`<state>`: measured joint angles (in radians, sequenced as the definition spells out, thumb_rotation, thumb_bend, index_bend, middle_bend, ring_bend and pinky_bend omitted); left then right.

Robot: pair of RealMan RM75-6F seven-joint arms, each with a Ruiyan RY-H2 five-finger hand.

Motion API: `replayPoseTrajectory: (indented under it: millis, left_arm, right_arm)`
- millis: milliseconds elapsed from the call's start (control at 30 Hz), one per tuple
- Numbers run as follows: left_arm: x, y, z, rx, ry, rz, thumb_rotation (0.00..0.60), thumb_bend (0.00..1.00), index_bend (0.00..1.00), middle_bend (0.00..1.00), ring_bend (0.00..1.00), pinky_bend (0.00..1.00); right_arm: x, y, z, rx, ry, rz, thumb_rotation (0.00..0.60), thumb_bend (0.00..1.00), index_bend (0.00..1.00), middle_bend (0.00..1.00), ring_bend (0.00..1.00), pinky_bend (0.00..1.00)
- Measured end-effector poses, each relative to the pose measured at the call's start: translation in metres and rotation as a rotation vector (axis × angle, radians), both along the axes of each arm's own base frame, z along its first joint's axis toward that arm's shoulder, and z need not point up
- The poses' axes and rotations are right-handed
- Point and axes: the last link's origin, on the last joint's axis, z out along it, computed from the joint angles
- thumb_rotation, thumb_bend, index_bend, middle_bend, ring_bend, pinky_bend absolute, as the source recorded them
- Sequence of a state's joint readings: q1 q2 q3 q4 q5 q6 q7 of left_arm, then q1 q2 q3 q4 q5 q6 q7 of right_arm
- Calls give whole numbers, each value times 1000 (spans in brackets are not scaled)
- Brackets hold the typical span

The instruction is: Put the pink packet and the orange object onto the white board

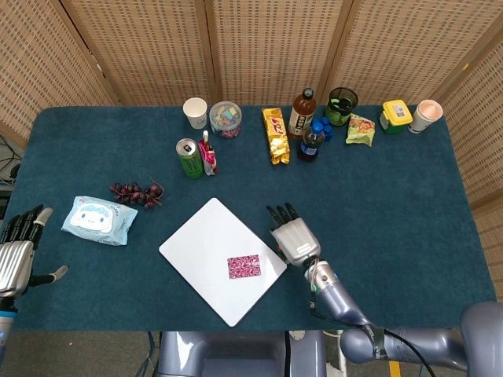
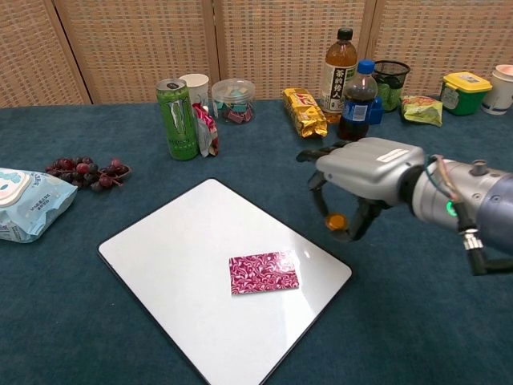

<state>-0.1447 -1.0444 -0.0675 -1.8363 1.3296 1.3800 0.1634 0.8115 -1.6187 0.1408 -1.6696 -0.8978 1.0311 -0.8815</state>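
The right robot hand (image 2: 365, 172) hangs just past the right edge of the flat white rectangular board (image 2: 160, 265), its fingers curled down around a small round orange object (image 2: 335, 221), which it pinches above the blue cloth of the table (image 2: 417, 321). Only the chest view shows that orange object; from the head view the back of the right robot hand (image 1: 295, 239) covers it. The shiny pink patterned packet (image 1: 244, 266) lies flat on the board, toward its right corner, close to the hand but apart from it. The left robot hand (image 1: 17, 250) appears only in the head view, at the table's left edge, fingers spread and holding nothing.
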Motion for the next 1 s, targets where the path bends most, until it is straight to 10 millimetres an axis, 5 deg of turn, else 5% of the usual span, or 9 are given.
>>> replayPoseTrajectory:
  millis: [300,800,933,1000]
  left_arm:
    - [-2,1,3,-5,-14,3,600,0,0,0,0,0]
    - [-2,1,4,-10,-19,1,600,0,0,0,0,0]
    - [-2,0,4,-10,-18,1,600,0,0,0,0,0]
    - [-2,0,4,-8,-18,1,600,0,0,0,0,0]
  right_arm:
    - [50,25,-45,70,36,71,600,398,548,0,0,0]
    - [55,22,-56,46,50,41,600,392,540,0,0,0]
    - [56,24,-57,48,50,46,600,309,389,0,0,0]
    - [55,25,-58,45,55,45,600,245,229,0,0,0]
